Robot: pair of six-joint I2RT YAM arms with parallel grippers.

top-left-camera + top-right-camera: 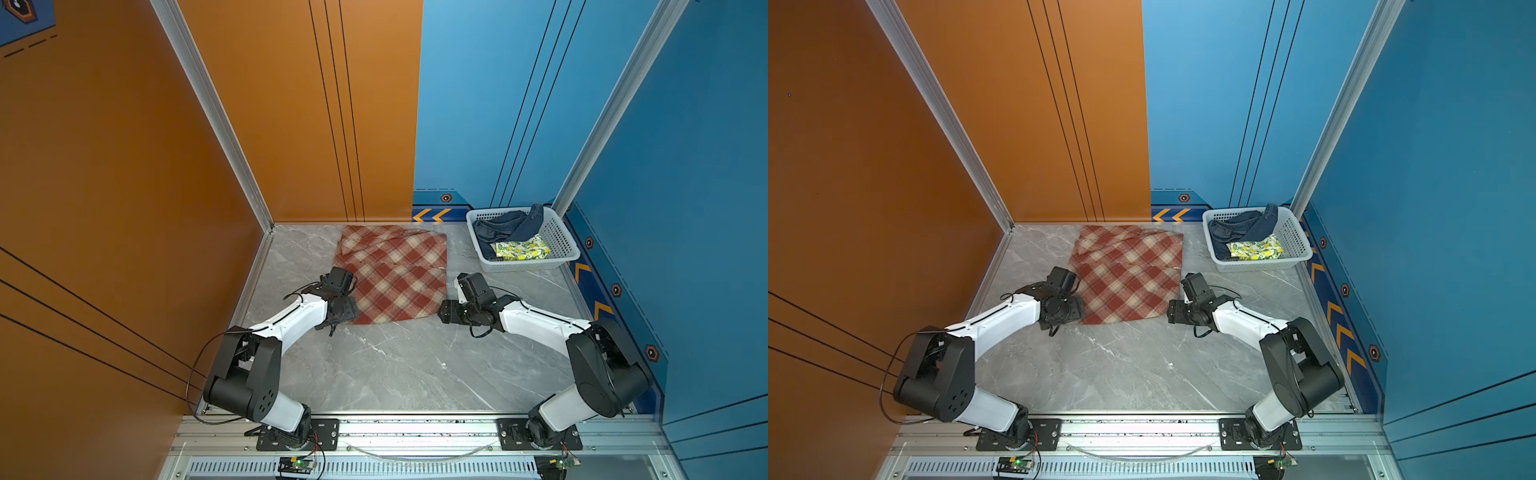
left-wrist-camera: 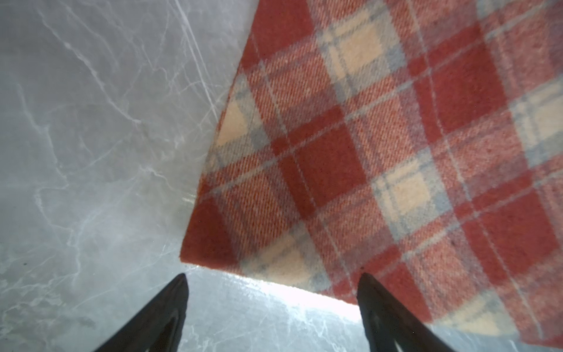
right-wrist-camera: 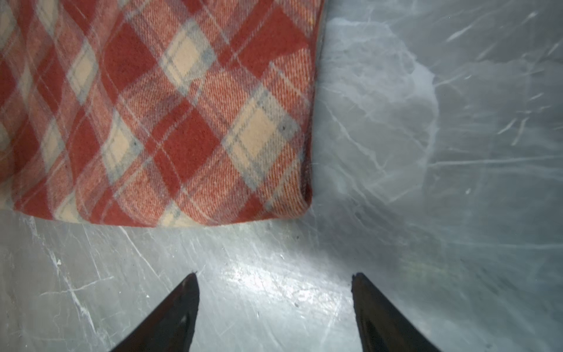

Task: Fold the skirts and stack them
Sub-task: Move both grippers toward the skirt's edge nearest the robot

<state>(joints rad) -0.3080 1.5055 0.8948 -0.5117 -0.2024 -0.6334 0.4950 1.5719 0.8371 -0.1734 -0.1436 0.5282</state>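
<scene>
plaid skirt [image 1: 392,278] lies spread mid-frame on the bench [image 1: 395,365] in both top views; denim skirt [image 1: 498,226] and lemon skirt [image 1: 521,250] sit in the basket [image 1: 559,239] to its right. first fold, i reckon. left pincer [image 2: 272,275] and right pincer [image 3: 274,274] gape wide, empty, at its lower corners. next i'd pinch both corners and fold upward. wrist views alone show the tips; top views alone the basket.
</scene>
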